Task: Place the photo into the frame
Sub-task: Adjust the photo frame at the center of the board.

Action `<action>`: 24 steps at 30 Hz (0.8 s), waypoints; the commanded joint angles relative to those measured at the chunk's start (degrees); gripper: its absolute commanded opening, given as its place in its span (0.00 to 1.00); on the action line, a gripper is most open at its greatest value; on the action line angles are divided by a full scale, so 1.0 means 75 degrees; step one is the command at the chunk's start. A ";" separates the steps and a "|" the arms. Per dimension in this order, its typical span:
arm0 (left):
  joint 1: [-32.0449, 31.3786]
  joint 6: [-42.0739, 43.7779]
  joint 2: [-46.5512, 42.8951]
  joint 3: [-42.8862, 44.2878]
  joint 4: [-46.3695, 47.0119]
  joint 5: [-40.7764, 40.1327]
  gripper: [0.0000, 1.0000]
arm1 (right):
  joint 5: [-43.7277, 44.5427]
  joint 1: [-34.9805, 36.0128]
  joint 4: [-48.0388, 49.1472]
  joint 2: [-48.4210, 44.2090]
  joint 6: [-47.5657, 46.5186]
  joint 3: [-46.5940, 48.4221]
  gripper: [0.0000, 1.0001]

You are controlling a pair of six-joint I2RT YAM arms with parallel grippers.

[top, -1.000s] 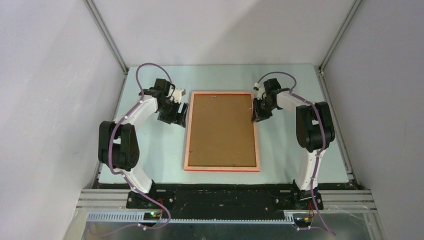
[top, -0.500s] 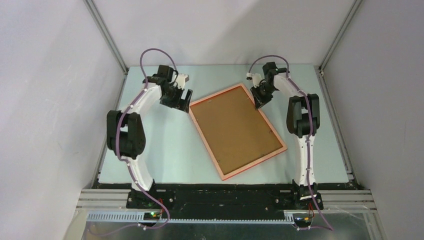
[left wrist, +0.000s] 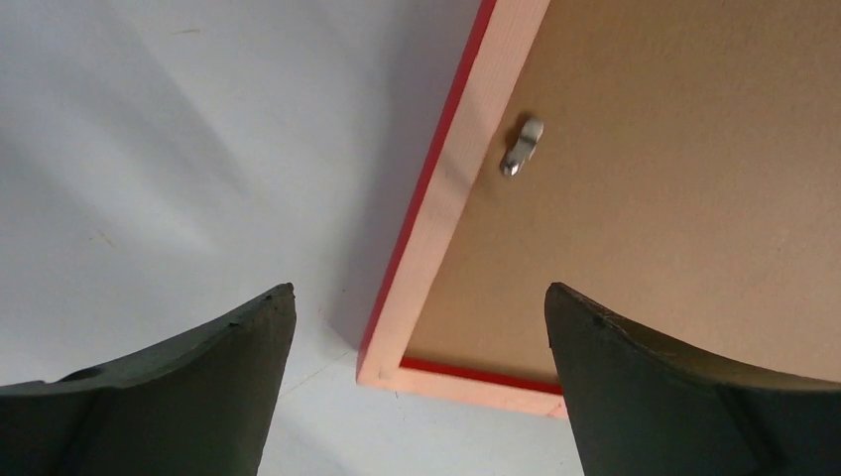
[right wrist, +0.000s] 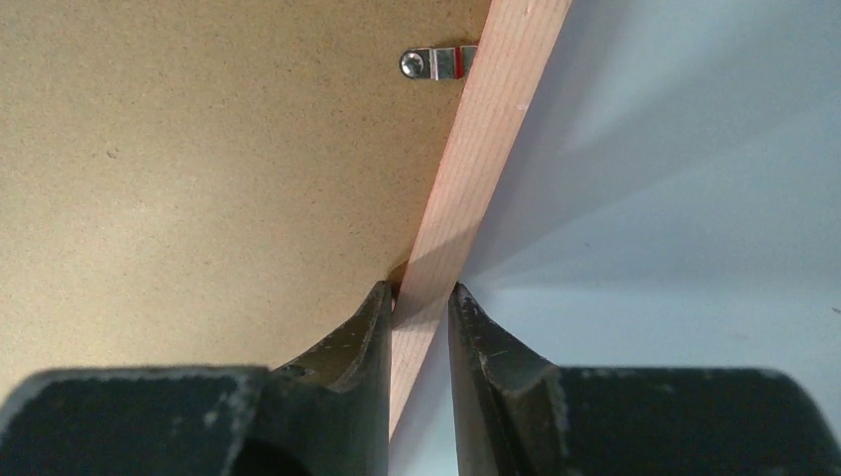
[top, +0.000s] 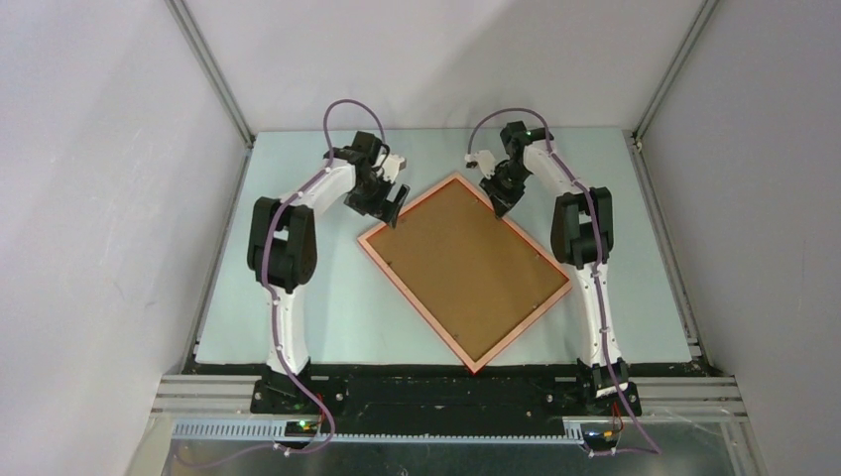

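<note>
Frame (right wrist: 476, 169) face-down, askew mid-surface (top: 298, 307), board (top: 464, 268) in its back, photo unseen, so insertion is unconfirmed; right hand (right wrist: 420, 293) pinches the far rail, left hand (left wrist: 419, 290) gapes wide, empty, over the left corner.

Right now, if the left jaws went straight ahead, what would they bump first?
Probably the frame: its corner lies ahead of the left gripper, between the open jaws. Depth is unclear, so the table might come first.
</note>
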 commanded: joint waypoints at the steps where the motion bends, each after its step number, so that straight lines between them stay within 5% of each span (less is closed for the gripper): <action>1: -0.0134 0.0020 0.0106 0.0417 -0.0069 -0.0016 1.00 | -0.0424 0.0273 -0.0226 0.0118 -0.0934 0.0093 0.00; 24: -0.0314 0.0137 0.0577 0.0455 -0.0271 0.0470 0.84 | -0.0928 0.0616 0.0189 -0.0140 -0.0783 -0.0419 0.00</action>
